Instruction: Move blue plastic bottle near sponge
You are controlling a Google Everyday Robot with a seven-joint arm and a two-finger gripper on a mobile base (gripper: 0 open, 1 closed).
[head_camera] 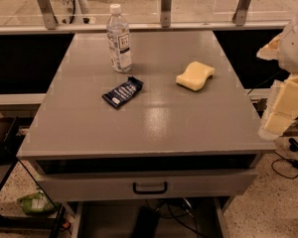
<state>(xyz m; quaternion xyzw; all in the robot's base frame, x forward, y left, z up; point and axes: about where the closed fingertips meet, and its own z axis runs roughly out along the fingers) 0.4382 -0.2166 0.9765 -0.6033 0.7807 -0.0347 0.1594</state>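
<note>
The blue plastic bottle (118, 39) stands upright near the back left of the grey table (154, 123), with a white cap and a white label. The pale yellow sponge (195, 76) lies to its right, toward the table's right side. My gripper (283, 108) is at the right edge of the view, beyond the table's right side, with cream pads showing. It is well away from the bottle and holds nothing that I can see.
A flat dark blue snack wrapper (122, 92) lies in front of the bottle. A drawer with a black handle (150, 188) is below the tabletop. A metal railing (165, 6) runs behind the table. Cables lie on the floor (283, 170).
</note>
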